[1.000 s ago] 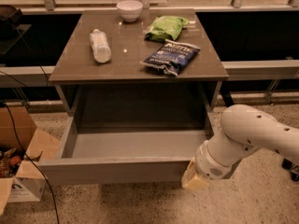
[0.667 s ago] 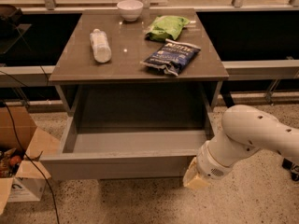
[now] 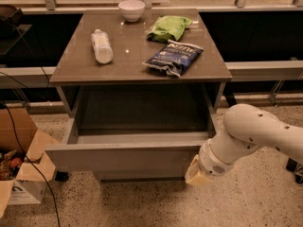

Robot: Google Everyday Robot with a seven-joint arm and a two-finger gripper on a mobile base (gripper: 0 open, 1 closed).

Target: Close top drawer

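Observation:
The top drawer [image 3: 123, 157] is a wide grey box with a plain flat front. It stands pulled out of the cabinet, and its smooth grey inside [image 3: 142, 138] holds nothing. My white arm reaches in from the right. The gripper [image 3: 198, 173] sits at the right end of the drawer front, low, against or just in front of it. Only its pale yellowish tip shows below the wrist.
On the cabinet top [image 3: 71, 70] lie a white bottle [image 3: 101, 46], a white bowl [image 3: 131, 9], a green bag [image 3: 169, 27] and a dark blue chip bag [image 3: 174, 57]. An open cardboard box [image 3: 21, 174] and a black cable stand on the floor at left.
The drawer front sits a little farther back toward the cabinet than a second ago, with less of its inside showing. The gripper stays at its right end.

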